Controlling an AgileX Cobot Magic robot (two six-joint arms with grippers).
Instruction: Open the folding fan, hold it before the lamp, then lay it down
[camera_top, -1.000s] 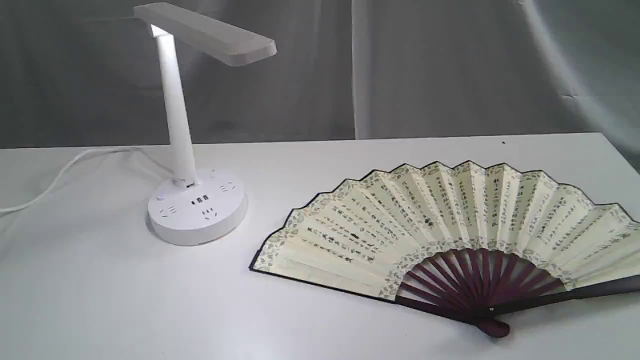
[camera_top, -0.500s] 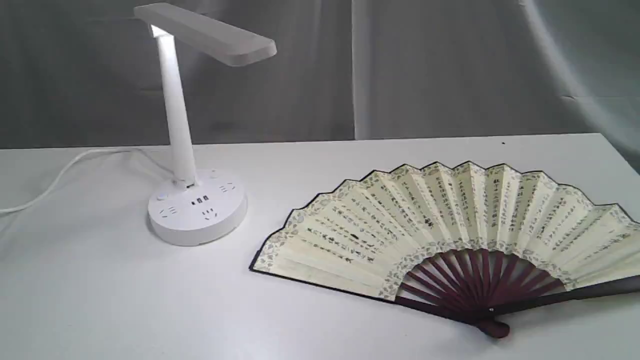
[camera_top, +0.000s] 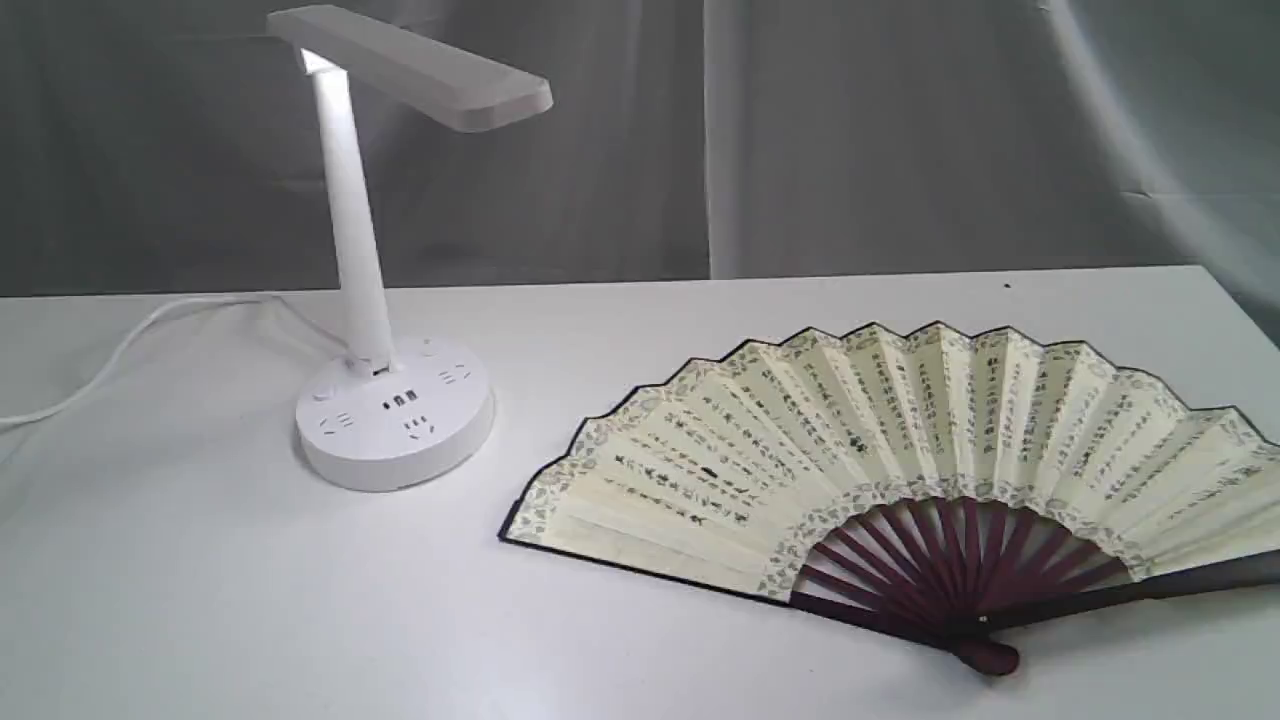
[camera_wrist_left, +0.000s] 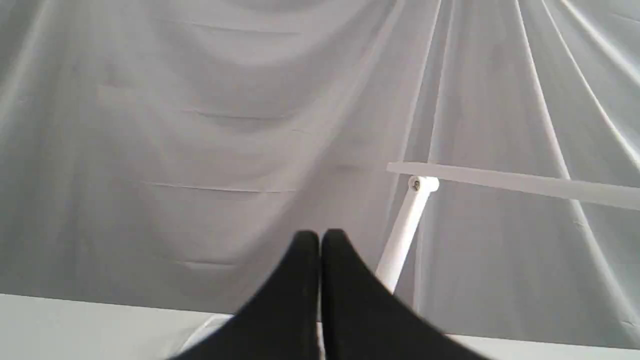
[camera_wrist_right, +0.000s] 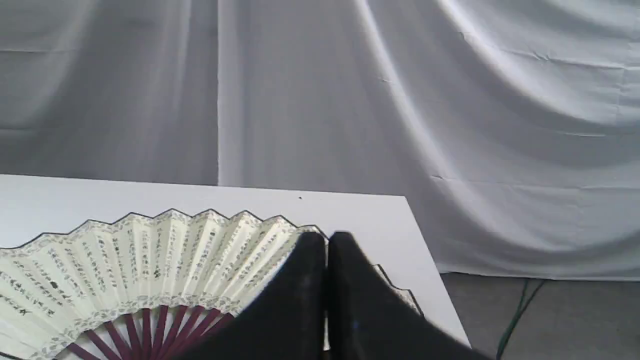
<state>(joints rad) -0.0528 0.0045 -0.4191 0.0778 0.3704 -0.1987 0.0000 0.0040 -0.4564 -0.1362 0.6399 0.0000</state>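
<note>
- The grey cloth backdrop (camera_top: 900, 130) hangs behind everything and gives the cameras a plain field.
- The white table (camera_top: 200, 600) carries both task things.
- The folding fan (camera_top: 900, 420) lies flat on the table at about 4 o'clock from the lamp's base, near it but not touching. It is fully spread, with the leaf arching toward 12 o'clock and the maroon pivot at 6 o'clock. Nothing grips it, so the laying-down looks done.
- The lamp (camera_top: 360, 260) stands upright at about 10 o'clock from the fan. Its flat head reaches out toward 3 o'clock, likely so a raised fan can face it.
- Its white cord (camera_top: 120, 350) trails off toward 9 o'clock, away from the fan.
- The right gripper (camera_wrist_right: 327, 237) has its jaws pressed together on nothing. It does not show in the exterior view.
- The left gripper (camera_wrist_left: 320, 237) is likewise closed and empty, and points toward the lamp's stem.
</note>
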